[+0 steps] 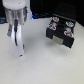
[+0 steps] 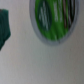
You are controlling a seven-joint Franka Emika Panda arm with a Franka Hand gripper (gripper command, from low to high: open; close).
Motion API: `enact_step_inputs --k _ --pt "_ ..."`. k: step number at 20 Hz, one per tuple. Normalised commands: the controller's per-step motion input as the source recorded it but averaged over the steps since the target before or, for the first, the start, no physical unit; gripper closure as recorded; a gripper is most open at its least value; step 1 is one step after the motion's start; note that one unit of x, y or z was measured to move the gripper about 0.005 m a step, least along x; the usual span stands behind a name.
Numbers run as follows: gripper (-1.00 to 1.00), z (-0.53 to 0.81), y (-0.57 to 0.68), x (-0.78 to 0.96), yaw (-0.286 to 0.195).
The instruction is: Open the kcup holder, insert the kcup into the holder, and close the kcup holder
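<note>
Bright, even light, soft shadows on the pale table (image 1: 35, 67); both views coarse, wrist view heavily blurred.

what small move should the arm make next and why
Probably lower a little further over the kcup: the wrist view shows its green top close below but off-centre, and the exterior view has the gripper on the pale table, well apart from the kcup holder. Whether the jaws grip it yet is unclear.

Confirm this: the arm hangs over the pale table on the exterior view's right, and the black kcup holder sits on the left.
Sides are swapped. The exterior view shows the arm on its left over the table, and the kcup holder on its right.
</note>
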Motion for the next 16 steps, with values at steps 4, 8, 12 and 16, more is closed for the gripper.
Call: enact_step_inputs --k 4,8,12,16 --pt "-1.00 -0.27 -0.03 -0.02 -0.183" --pt "-1.00 -0.13 0.00 -0.04 -0.160" --pt "1.00 -0.02 0.00 -0.08 -0.119" --pt "1.00 -0.01 0.00 -0.04 -0.077"
